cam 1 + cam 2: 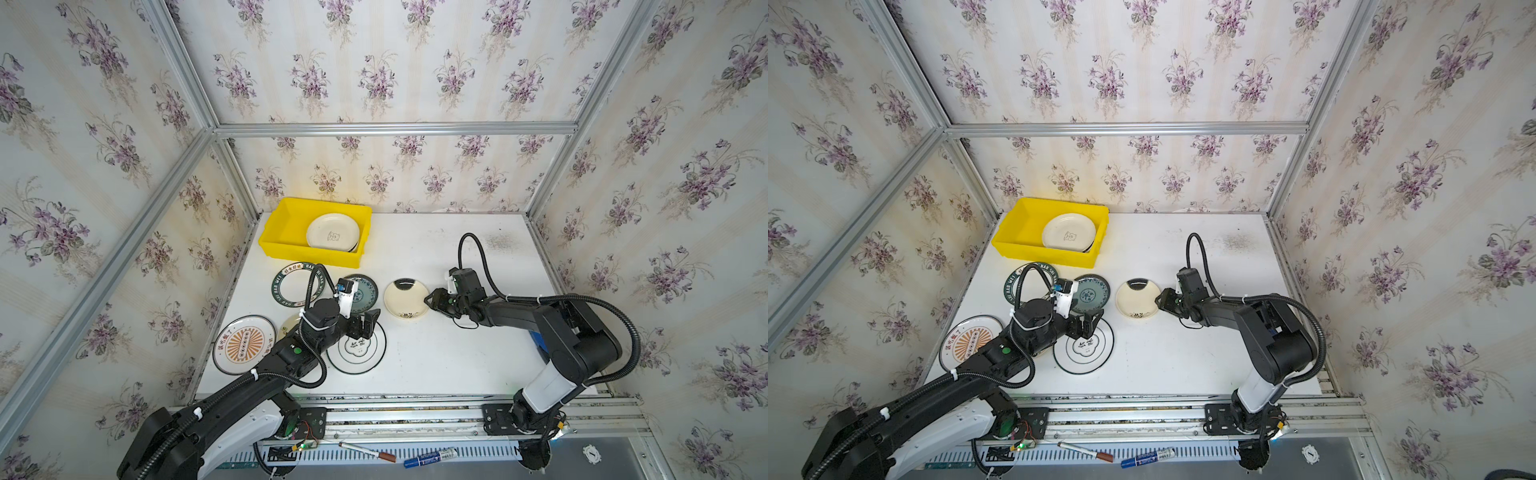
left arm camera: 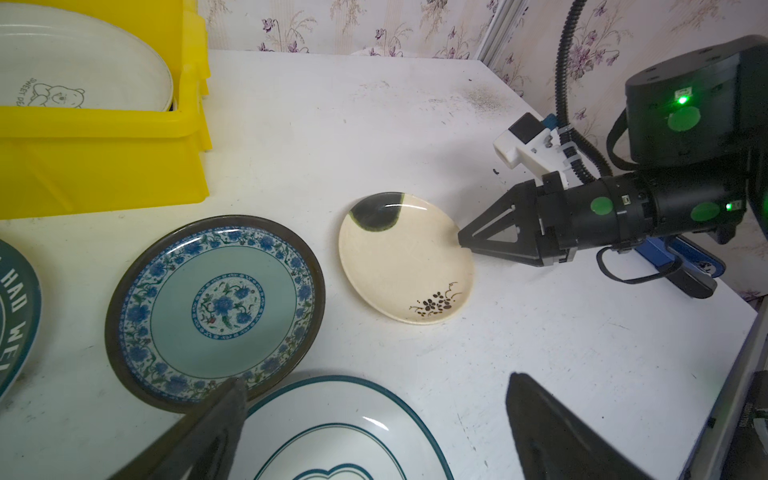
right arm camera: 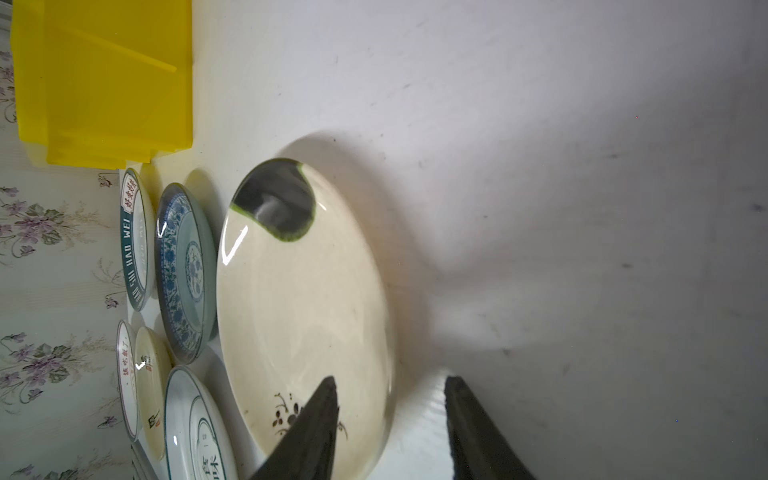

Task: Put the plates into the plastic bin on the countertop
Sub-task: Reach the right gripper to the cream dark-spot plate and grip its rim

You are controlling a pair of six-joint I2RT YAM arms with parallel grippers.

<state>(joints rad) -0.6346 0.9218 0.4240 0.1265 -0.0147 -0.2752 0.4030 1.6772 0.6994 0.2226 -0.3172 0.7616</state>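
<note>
right claw (image 3: 390, 380) half open, astride cream plate (image 3: 299, 291) rim, not clamped, left claw (image 2: 377, 377) wide open, empty, over green-rimmed plate (image 2: 332, 405)

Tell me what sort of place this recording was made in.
Probably a staged robot test cell, not a real kitchen: floral wallpaper panels sit in an aluminium frame, and the white countertop holds plates and a yellow plastic bin.

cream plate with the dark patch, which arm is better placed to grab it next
Right. The right pincer straddles the cream plate at its rim, one finger over it, one outside, not yet closed. The left pincer hangs open by the green-ringed white plate, farther off.
</note>
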